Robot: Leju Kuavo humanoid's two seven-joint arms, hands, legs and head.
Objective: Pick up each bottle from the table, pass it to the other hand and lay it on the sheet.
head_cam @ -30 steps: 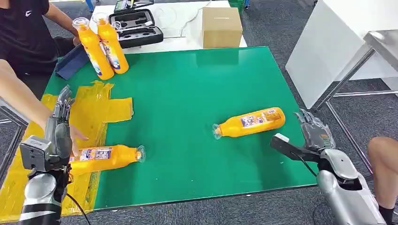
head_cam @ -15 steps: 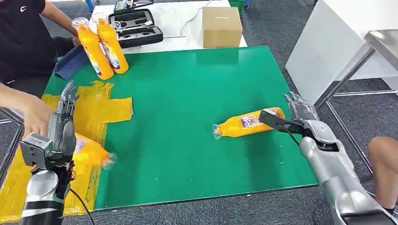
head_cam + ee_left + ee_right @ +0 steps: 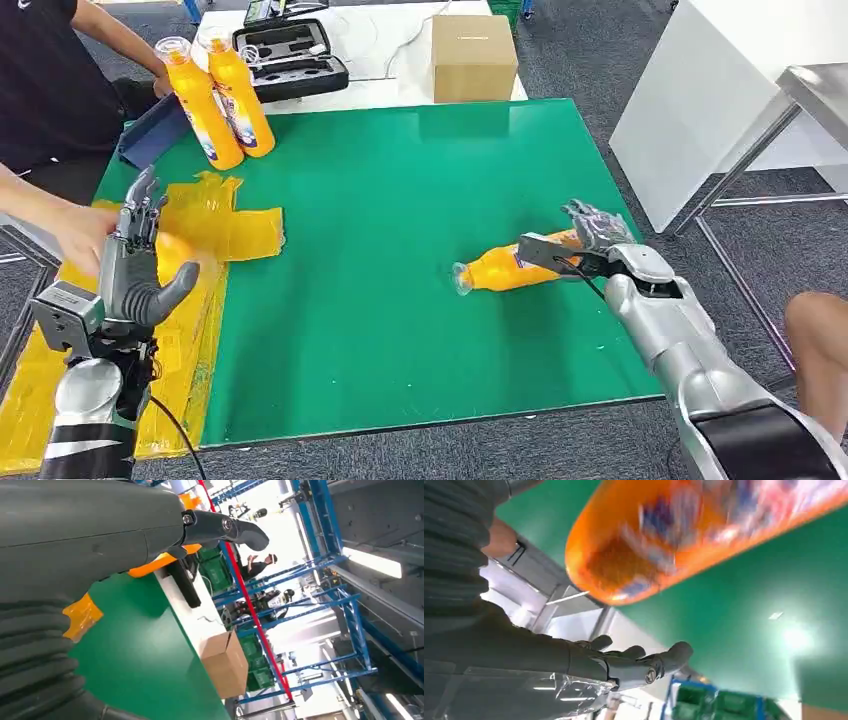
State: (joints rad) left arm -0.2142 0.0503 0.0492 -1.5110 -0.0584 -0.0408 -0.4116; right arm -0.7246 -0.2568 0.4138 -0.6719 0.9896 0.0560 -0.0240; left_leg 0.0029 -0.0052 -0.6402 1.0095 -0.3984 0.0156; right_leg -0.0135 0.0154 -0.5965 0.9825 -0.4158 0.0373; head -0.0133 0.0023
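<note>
An orange bottle lay on its side on the green table, toward four o'clock. The right hand reached over its base with fingers spread, not yet gripping. At nine o'clock, the left hand hovered released above the yellow sheet.

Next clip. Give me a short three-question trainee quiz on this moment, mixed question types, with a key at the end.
1. True or false: the orange bottle in front of the right hand stands upright.
2. Which colour is the sheet at the table's left side? A) blue B) yellow C) white
3. Fill in: behind the green table, a cardboard ___ sits on the white surface.

Key
1. False: it lies on its side, and the right hand's fingers are open around its base end.
2. B; the left hand hovers over it, open.
3. Box.
</note>
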